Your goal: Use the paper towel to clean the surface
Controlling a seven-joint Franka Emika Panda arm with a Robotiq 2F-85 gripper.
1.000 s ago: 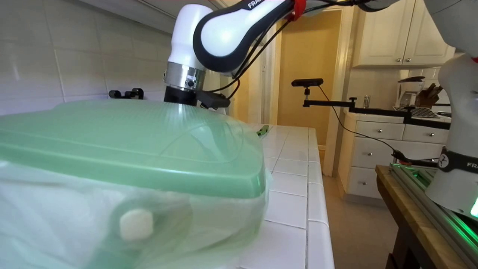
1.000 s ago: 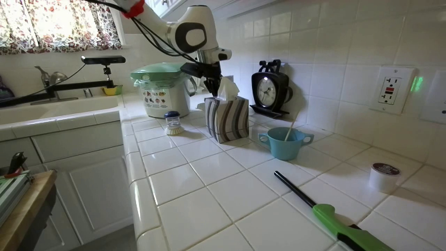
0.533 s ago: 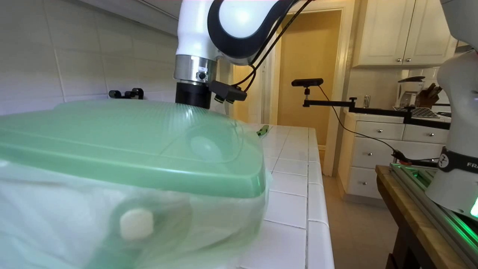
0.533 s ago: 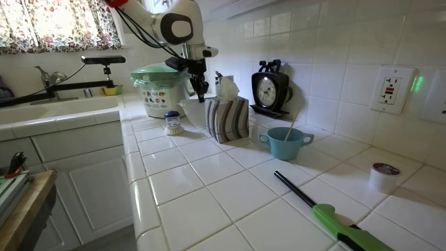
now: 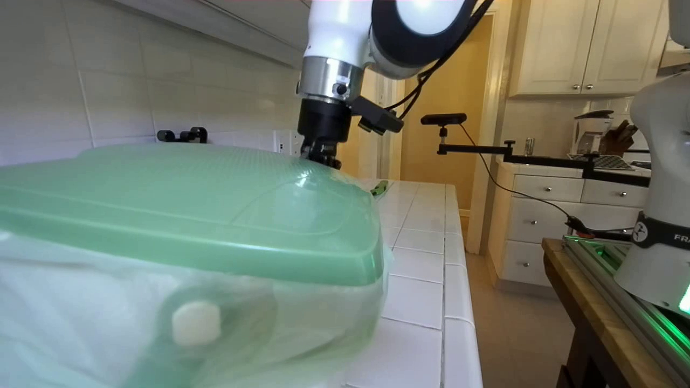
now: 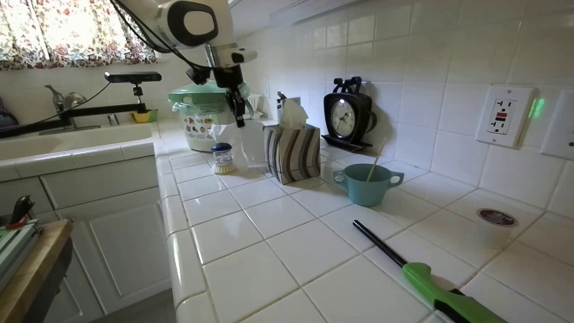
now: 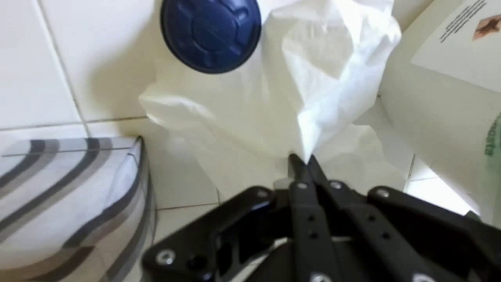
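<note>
My gripper (image 7: pixel 303 158) is shut on a white paper towel (image 7: pixel 328 70), pinching its top edge between the fingertips. The towel spreads below and beyond the fingers. In an exterior view the gripper (image 6: pixel 241 124) holds the towel (image 6: pixel 253 141) hanging beside a striped tissue box (image 6: pixel 291 152), close over the white tiled counter (image 6: pixel 269 251). Whether its lower edge touches the tiles is hard to tell. In an exterior view the gripper (image 5: pixel 323 156) shows behind a green lid, which hides the fingertips and towel.
A blue-topped brush (image 7: pixel 211 33) stands against the towel. A green-lidded bin (image 6: pixel 202 130) stands behind the gripper. Another tissue (image 6: pixel 293 115) sticks out of the box. A black clock-like dial (image 6: pixel 345 116), blue cup (image 6: pixel 370 184), green lighter (image 6: pixel 448 296) and small pod (image 6: pixel 497 217) are farther along.
My gripper has moved away from above the tissue box to its side by the brush and bin. The towel has come along and now hangs between the box and the brush.
</note>
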